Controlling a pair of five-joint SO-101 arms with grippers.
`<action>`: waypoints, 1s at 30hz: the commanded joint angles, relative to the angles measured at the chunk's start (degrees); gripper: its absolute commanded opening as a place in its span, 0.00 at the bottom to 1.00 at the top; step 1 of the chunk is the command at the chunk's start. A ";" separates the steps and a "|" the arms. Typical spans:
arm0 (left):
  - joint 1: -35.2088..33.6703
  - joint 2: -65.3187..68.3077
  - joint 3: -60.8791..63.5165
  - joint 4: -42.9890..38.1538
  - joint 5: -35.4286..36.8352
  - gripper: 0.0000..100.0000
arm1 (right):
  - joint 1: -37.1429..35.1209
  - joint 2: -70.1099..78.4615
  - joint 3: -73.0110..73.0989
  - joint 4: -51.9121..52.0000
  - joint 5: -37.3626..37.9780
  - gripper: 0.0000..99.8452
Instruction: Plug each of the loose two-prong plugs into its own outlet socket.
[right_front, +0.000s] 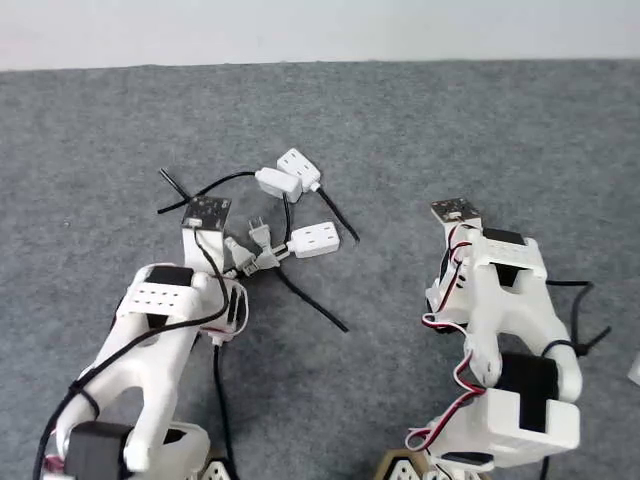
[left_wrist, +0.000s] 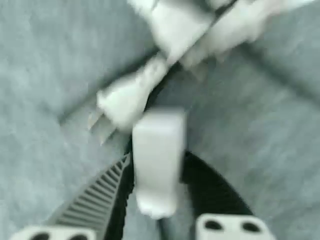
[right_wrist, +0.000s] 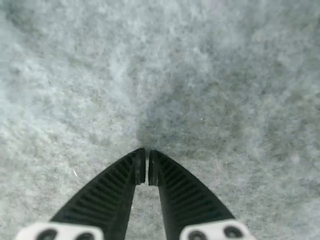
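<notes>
White plastic socket block (left_wrist: 156, 132) sits pinched in the left claw (left_wrist: 158, 157) near the grey worktop's (right_front: 450, 120) middle; best to square it to a white two-prong plug before pushing. Right claw (right_wrist: 146, 167) is closed and empty.

Left of centre on the counter (right_front: 420, 130) lies a cluster of cords (right_front: 312, 300) and fittings; the far socket (right_front: 298, 163) sits rearmost, with another socket (right_front: 278, 183) touching its left side; the near socket (right_front: 315, 238) lies in front of that pair, slightly to the right; a loose plug (right_front: 262, 240) lies just left of the near socket, between it and the left hand (right_front: 238, 266); the left hand comes in from the front-left corner, with the held socket (left_wrist: 156, 160) between its fingers (the loose plug lies just beyond them); the right hand (right_wrist: 146, 167) is well apart, over bare counter to the right of the cluster
</notes>
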 joint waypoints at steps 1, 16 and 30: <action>-0.26 -1.14 -0.84 1.67 -0.88 0.27 | -0.48 -1.80 -0.18 -0.57 0.62 0.02; 7.56 -24.97 4.00 8.26 -0.53 0.25 | -0.57 -1.80 -0.18 -0.66 0.62 0.02; 13.45 -17.14 7.87 -3.52 0.35 0.04 | -0.57 -1.80 -0.09 -0.66 0.62 0.02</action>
